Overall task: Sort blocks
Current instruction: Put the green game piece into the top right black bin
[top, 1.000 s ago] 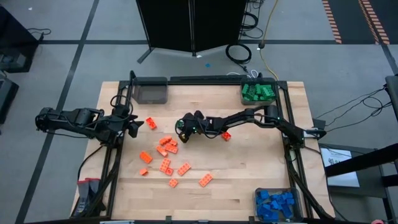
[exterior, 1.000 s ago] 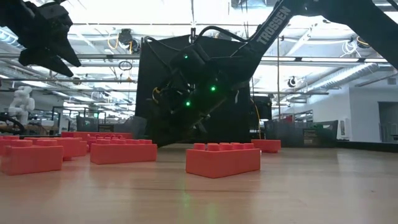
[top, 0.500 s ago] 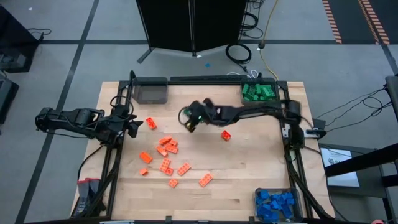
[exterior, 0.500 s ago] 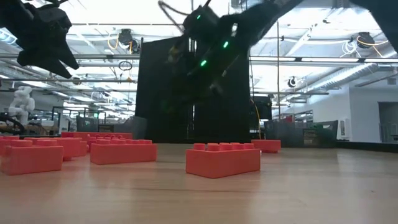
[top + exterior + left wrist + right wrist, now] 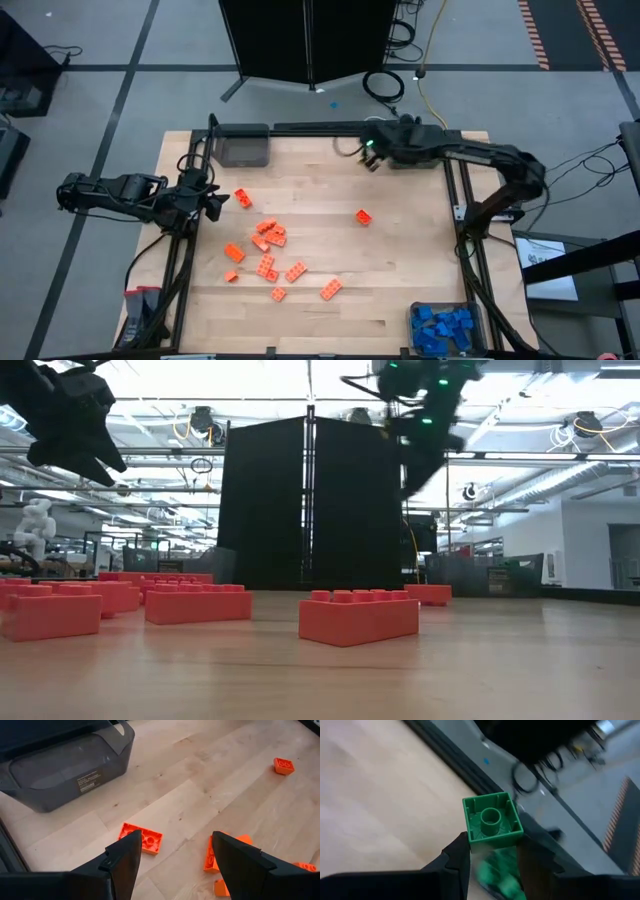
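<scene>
Since a second ago the right arm has swung away from the middle of the table, where it reached among the orange blocks, to the far edge just beside the green-filled bin [image 5: 415,148]. The right gripper [image 5: 372,152] now hovers high above the wood, and its wrist view shows its fingers [image 5: 458,858] closed on a small square green block [image 5: 492,819], hollow underside facing the camera, with more green bricks blurred beyond it.

The left gripper [image 5: 214,202] waits near the table's left edge, in the same place as before, its jaws standing apart with nothing between them. Past its fingers [image 5: 124,861] lies an oblong orange block [image 5: 142,837] flat on the wood, and the clear grey bin [image 5: 65,765] sits farther off at the far left corner.

A loose group of orange blocks [image 5: 268,236] is spread over the table's left half, with a single orange block [image 5: 363,216] apart near the centre. Blue blocks [image 5: 444,328] fill the bin at the near right corner.
</scene>
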Robot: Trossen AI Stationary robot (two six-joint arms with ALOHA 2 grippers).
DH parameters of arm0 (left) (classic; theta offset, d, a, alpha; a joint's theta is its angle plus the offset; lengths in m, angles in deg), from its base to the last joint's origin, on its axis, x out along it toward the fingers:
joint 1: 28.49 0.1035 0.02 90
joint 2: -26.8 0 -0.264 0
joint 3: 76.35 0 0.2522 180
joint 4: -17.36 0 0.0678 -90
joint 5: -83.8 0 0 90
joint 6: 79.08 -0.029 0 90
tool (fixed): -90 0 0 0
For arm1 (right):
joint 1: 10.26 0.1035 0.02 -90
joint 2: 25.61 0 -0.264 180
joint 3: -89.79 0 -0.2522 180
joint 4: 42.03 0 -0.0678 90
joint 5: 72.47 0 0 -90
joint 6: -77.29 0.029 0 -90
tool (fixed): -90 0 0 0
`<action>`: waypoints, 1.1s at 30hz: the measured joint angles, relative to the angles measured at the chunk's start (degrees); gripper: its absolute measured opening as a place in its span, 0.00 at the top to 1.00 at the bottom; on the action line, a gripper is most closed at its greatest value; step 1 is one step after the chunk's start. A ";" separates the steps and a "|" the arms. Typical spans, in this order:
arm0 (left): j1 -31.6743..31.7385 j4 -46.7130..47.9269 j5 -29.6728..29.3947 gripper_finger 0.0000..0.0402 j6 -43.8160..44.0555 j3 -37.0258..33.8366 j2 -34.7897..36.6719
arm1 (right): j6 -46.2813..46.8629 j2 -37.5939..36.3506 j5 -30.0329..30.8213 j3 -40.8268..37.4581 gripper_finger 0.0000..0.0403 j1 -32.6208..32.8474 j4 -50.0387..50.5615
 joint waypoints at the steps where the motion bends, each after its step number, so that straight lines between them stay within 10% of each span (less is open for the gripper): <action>1: 0.00 0.00 -0.02 0.39 0.02 0.00 0.02 | -0.38 -1.84 -0.01 -1.24 0.72 -1.69 0.87; 15: 0.00 -0.15 -0.63 0.39 0.17 0.00 0.02 | 2.45 -12.04 -9.30 -18.58 0.71 -24.59 -8.71; 33: 0.00 0.00 -0.63 0.39 3.08 0.00 0.02 | -1.10 -5.14 -19.69 -14.70 0.55 -29.73 -7.82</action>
